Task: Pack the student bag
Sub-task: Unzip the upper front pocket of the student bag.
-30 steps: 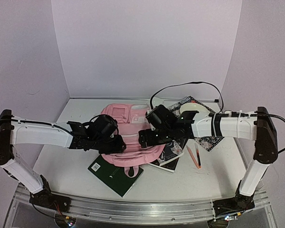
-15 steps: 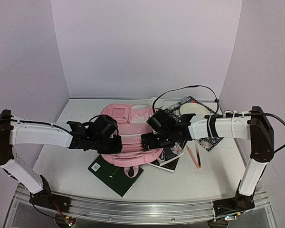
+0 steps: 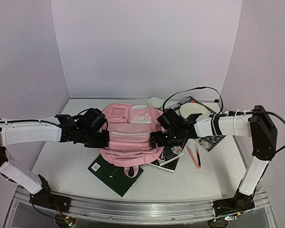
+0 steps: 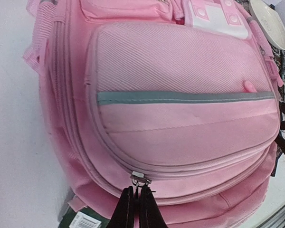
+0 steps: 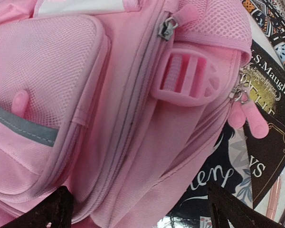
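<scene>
Student bag [image 3: 129, 137]: pink, soft, flat on the table [image 3: 61, 166] with its front face up, at mid-table between the 2 grippers. Long axis near to far; carry loop at the near end, 2 lighter pocket patches at the far end. Grey strip across the big front pocket.

Under and around it:
- Green book [image 3: 115, 172], half tucked under the near left corner of the bag, corner pointing at the arms.
- Dark books [image 3: 170, 154], stacked, partly under the right side of the bag.
- 2 orange pencils [image 3: 194, 156], just right of those books, clear of the bag.
- Patterned notebook [image 3: 210, 141], far right, mostly covered by the right arm.
- White bowl [image 3: 192, 110], resting on the notebook, near the far right corner of the bag.

Left gripper [image 4: 137, 209]: at the left side of the bag, fingers pressed together, clamped on the zip pull [image 4: 138, 179] of the front pocket seam.

Right gripper [image 5: 142, 213]: at the right side of the bag, fingers spread wide, holding nothing, 1 over the front pocket, 1 over the dark books; bag edge with strap buckle between them.
</scene>
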